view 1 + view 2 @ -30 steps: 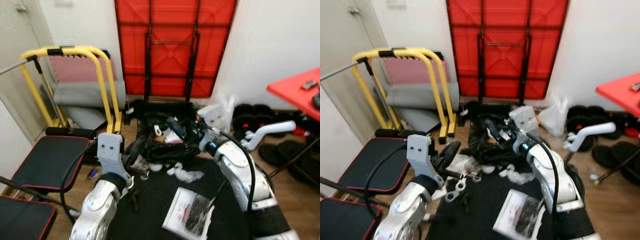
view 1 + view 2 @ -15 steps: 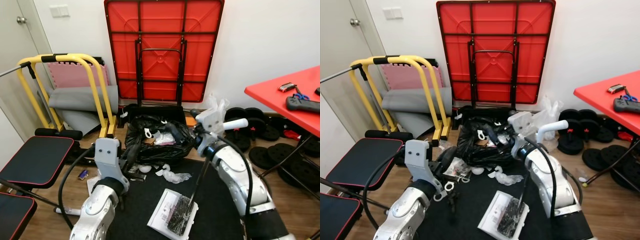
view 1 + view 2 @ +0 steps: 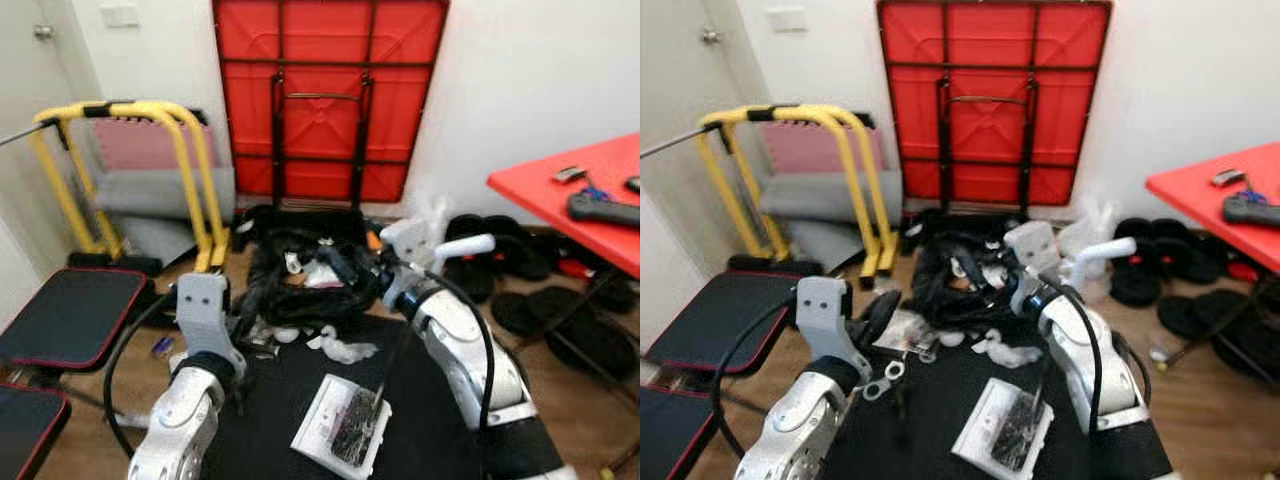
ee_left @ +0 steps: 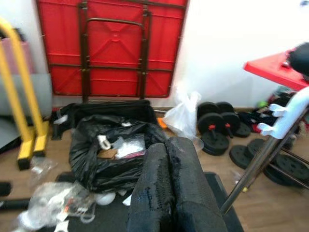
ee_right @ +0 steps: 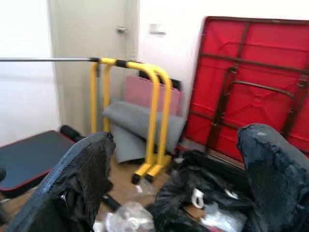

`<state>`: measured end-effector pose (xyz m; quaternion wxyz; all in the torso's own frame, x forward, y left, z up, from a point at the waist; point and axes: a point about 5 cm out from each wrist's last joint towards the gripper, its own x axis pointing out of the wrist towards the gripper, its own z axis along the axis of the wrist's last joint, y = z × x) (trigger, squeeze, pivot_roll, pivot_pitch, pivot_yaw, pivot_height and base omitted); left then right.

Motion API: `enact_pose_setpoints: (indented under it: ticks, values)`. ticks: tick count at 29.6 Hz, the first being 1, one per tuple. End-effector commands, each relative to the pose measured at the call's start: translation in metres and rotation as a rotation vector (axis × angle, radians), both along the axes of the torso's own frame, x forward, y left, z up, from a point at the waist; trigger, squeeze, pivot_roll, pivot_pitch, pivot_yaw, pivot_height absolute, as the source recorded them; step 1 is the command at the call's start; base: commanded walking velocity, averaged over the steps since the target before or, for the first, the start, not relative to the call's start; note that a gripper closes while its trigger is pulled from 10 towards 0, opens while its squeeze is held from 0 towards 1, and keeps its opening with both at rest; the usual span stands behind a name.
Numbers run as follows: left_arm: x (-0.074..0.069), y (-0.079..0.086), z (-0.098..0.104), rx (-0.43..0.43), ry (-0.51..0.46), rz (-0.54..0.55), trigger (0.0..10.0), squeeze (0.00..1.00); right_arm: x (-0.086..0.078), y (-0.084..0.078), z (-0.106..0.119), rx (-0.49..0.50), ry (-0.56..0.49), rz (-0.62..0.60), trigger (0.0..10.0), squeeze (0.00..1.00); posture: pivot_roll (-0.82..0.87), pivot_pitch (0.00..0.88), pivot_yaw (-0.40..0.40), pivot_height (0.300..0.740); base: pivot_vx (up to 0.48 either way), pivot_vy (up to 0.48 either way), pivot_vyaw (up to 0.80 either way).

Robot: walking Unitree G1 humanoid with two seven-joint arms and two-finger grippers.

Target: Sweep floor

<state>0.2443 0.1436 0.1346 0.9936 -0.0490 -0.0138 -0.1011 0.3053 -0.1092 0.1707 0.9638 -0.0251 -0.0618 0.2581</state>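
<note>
Ahead on floor: black rubbish bag (image 3: 305, 285) lies open below the folded red table (image 3: 325, 95), litter inside.
Left gripper (image 4: 171, 188): I see fingers pressed together, clenched on nothing, aimed toward the bag.
Right gripper (image 5: 169, 188): fingers spread wide, released.
Broom (image 3: 455, 252): white handle beside my right arm; shaft runs down toward the dustpan (image 3: 340, 425), contact blurred, I cannot tell.
Dustpan: on black mat (image 3: 270, 400), dark debris on it.

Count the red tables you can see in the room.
2: a folded red table leaning upright against the back wall, and a standing red table at the robot's right, holding small items. Others may be out of frame.
</note>
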Motion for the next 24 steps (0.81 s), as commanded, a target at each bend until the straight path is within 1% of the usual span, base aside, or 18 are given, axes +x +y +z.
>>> enact_pose_setpoints:
  ticks: [1, 3, 5, 10, 11, 12, 13, 14, 16, 24]
  values:
    - [0.0024, -0.0024, 0.0013, 0.003, -0.009, 0.0, 10.0, 0.0, -0.0006, -0.001, -0.0024, -0.011, 0.008, 0.001, 10.0, 0.0, -0.09, 0.0, -0.069, 0.74, 0.285, 0.0, 0.0]
    - [0.0025, -0.0023, 0.0015, 0.003, -0.01, 0.0, 10.0, 0.0, -0.0007, -0.0007, -0.0026, -0.017, 0.008, 0.003, 10.0, 0.0, -0.09, 0.0, -0.069, 0.74, 0.285, 0.0, 0.0]
    - [0.0025, -0.003, 0.0012, 0.004, -0.011, -0.001, 10.0, 0.0, -0.0011, 0.0003, -0.0039, -0.036, 0.011, 0.018, 10.0, 0.0, -0.09, 0.0, -0.071, 0.74, 0.289, 0.0, -0.8]
    - [0.0022, -0.0041, 0.0005, 0.001, -0.012, -0.007, 10.0, 0.0, -0.0024, 0.0008, -0.0018, -0.029, -0.013, 0.041, 10.0, 0.0, -0.09, 0.0, -0.073, 0.74, 0.286, 0.0, 0.0]
    - [0.0021, -0.0044, 0.0005, 0.001, -0.012, -0.009, 10.0, 0.0, -0.0038, 0.0014, -0.0029, -0.058, -0.014, 0.06, 10.0, 0.0, -0.09, 0.0, -0.074, 0.74, 0.285, 0.0, 0.0]
    - [0.0021, -0.0044, 0.0005, 0.001, -0.012, -0.009, 10.0, 0.0, -0.0038, 0.0014, -0.0029, -0.058, -0.014, 0.06, 10.0, 0.0, -0.09, 0.0, -0.074, 0.74, 0.285, 0.0, 0.0]
    - [0.002, -0.0048, 0.0005, 0.001, -0.013, -0.01, 10.0, 0.0, -0.0049, 0.0024, -0.0032, -0.061, -0.016, 0.078, 10.0, 0.0, -0.09, 0.0, -0.074, 0.74, 0.292, 0.0, 0.8]
    - [0.0019, -0.005, 0.0006, 0.002, -0.013, -0.012, 10.0, 0.0, -0.0056, 0.0028, -0.0025, -0.039, -0.013, 0.092, 10.0, 0.0, -0.09, 0.0, -0.075, 0.74, 0.296, 0.0, 0.0]
    - [0.0018, -0.0051, 0.0006, 0.002, -0.014, -0.012, 10.0, 0.0, -0.006, 0.003, -0.002, -0.02, -0.011, 0.101, 10.0, 0.0, -0.09, 0.0, -0.075, 0.74, 0.296, 0.0, 0.0]
    - [0.0016, -0.0051, 0.0008, 0.003, -0.014, -0.015, 10.0, 0.0, -0.0066, 0.0037, -0.0013, -0.043, -0.02, 0.1, 10.0, 0.0, -0.09, 0.0, -0.069, 0.74, 0.292, 0.0, 0.0]
